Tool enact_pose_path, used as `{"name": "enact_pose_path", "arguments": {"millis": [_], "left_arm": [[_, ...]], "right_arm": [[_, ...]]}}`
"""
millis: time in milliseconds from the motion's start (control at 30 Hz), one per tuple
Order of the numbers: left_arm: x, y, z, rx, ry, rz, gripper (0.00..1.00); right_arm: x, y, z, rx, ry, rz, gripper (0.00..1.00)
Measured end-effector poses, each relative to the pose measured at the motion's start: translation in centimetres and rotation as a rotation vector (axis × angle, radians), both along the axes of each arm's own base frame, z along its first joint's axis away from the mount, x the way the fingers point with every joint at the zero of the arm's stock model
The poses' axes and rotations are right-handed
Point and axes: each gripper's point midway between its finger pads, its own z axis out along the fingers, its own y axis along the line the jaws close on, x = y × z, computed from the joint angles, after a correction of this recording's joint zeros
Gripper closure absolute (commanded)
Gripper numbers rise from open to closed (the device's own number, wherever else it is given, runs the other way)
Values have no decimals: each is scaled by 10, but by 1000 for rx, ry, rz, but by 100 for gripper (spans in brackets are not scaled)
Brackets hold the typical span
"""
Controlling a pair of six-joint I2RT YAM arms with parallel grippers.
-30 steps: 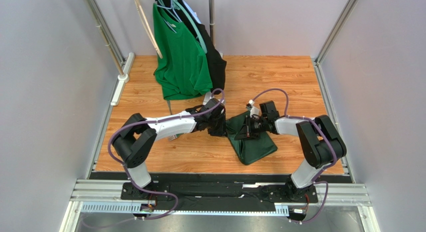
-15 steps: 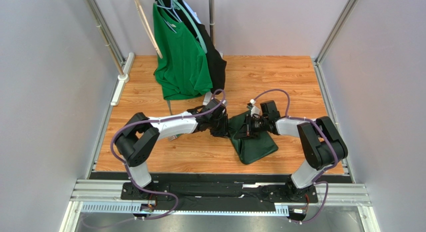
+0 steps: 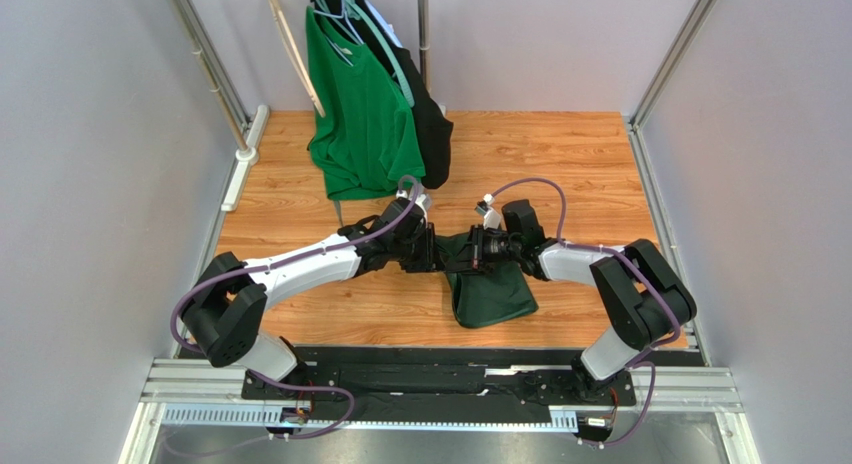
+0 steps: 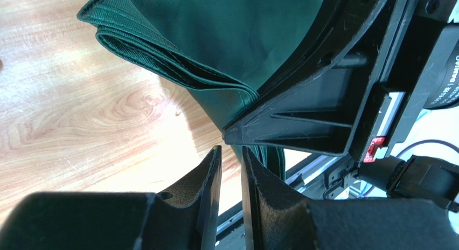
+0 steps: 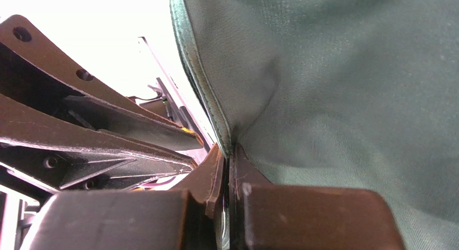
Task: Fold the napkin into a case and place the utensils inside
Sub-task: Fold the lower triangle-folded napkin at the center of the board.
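Observation:
The dark green napkin (image 3: 490, 294) lies folded in layers on the wooden table, its upper left edge lifted. I cannot tell whether it forms a case. My right gripper (image 3: 468, 252) is shut on the napkin's hemmed edge (image 5: 215, 107), and the cloth (image 5: 350, 88) fills the right wrist view. My left gripper (image 3: 432, 255) faces it tip to tip. Its jaws stand a narrow gap apart (image 4: 230, 150) with nothing between them, just off the stacked folds (image 4: 178, 56). A utensil's handle shows between the green shirt and the left arm.
A brighter green T-shirt (image 3: 362, 114) and a black garment (image 3: 436, 134) hang on a rack at the back, just behind the left arm. Metal frame posts (image 3: 210, 69) stand along both sides. A black rail (image 3: 440, 356) runs along the table's near edge.
Both grippers have risen and moved slightly left, the right one dragging the napkin a little left with it. The left arm has drawn back and risen, and its jaws have parted a little.

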Motion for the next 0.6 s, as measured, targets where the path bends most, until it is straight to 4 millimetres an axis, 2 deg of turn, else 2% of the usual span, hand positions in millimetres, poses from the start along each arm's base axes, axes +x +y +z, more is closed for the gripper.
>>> {"name": "enact_pose_path", "arguments": {"millis": [133,367,600], "left_arm": [[-1,-1,-5,6,13,-5,73],[-1,-5,-27,43,65,-16,74],[4,-21,-29,36,77,-36,75]], "right_arm": [[0,-4,-4,4,16,-20,100],[7,-37,-23,-16,67,-110,100],[10,-51,-28,-23,61,-128,100]]}}
